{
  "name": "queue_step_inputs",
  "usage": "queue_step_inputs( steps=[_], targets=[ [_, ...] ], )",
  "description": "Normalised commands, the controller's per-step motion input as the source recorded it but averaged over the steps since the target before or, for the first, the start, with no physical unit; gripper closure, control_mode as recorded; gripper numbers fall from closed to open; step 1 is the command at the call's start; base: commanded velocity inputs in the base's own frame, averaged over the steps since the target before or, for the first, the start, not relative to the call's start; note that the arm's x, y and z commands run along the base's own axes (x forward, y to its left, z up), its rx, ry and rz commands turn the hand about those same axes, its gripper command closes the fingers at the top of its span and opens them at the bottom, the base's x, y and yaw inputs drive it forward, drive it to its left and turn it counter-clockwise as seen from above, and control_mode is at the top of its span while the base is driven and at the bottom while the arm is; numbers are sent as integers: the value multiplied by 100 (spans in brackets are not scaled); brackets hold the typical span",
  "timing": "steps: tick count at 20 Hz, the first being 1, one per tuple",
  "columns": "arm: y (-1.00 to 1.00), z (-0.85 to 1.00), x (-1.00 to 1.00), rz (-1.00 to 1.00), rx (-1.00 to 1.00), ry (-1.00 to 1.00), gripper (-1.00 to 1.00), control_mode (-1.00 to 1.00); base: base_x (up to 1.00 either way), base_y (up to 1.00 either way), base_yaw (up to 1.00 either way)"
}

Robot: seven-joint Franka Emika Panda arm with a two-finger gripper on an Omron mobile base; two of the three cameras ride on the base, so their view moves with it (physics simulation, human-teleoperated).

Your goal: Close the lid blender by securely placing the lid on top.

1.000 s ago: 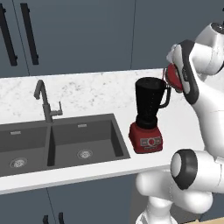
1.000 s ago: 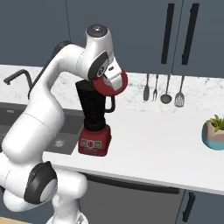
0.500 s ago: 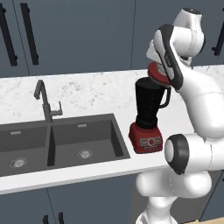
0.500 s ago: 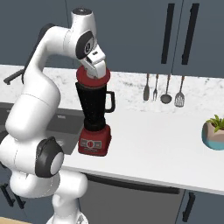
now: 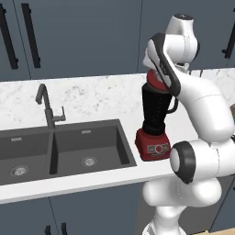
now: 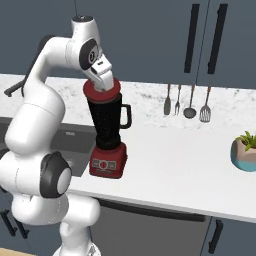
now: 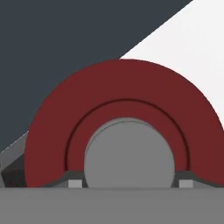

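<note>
Lid (image 6: 102, 92) atop blender (image 6: 107, 134) jar, at 12 o'clock of its red base on the surface (image 6: 180, 165). Pincer (image 6: 102, 84) clamped on lid's grey centre. Placement seemingly near done; left, by appearances: pressing home, then letting go.

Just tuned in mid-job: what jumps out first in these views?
The red lid sits at the top of the dark blender jar, near the counter's front edge right of the sink. The gripper is right on it, its fingers beside the lid's grey centre in the hand view.
</note>
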Motion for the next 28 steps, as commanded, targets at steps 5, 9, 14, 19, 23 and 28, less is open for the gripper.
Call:
queue_step_inputs(
  steps=[5, 9, 14, 19, 23, 28],
  targets=[
    [2, 0, 46, 0, -6, 0, 100, -100, 0, 0, 0],
    [0, 0, 24, 1, -6, 2, 100, -100, 0, 0, 0],
    [23, -5, -1, 3, -2, 1, 100, -100, 0, 0, 0],
    [32, -15, -29, 5, -4, 0, 100, -100, 0, 0, 0],
    [18, -1, 1, 2, 0, 0, 100, -100, 0, 0, 0],
    [-10, 0, 32, 0, 0, 0, 100, -100, 0, 0, 0]
  ],
)
